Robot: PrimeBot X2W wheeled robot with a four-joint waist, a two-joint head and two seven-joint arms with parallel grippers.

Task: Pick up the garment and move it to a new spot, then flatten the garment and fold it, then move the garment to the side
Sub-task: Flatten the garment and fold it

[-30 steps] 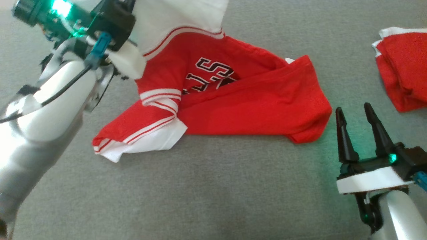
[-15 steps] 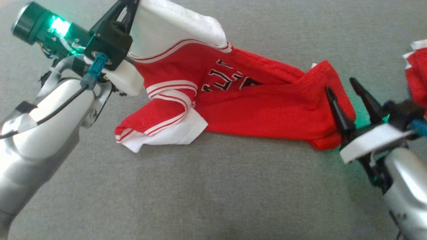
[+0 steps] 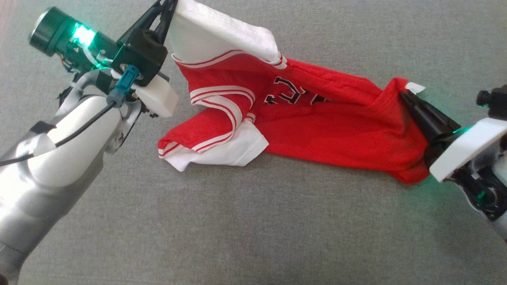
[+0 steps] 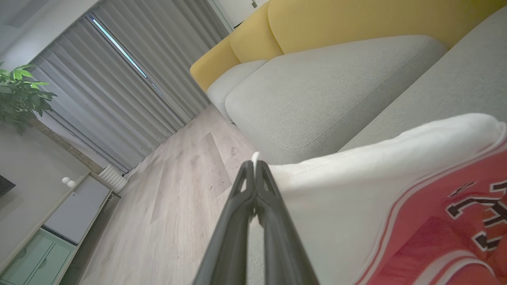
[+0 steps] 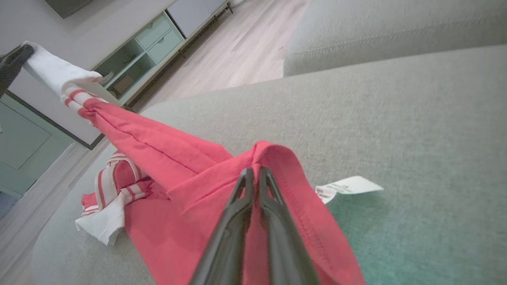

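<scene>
— Right gripper [image 5: 253, 171] has swung in from the near right and now pinches the right-end red hem of the garment [image 3: 336, 130].
— And the left gripper [image 4: 254, 164]?
— Clamped on the white shoulder, far left, lifted. The middle sags onto the grey cushion [image 3: 253, 237].
— So both ends are held. I'd judge it ready to pull open and spread flat.

Black lettering [image 3: 295, 93] on the garment [image 3: 336, 134] is half lost in folds — text on the label [image 5: 348, 185] too small.
</scene>
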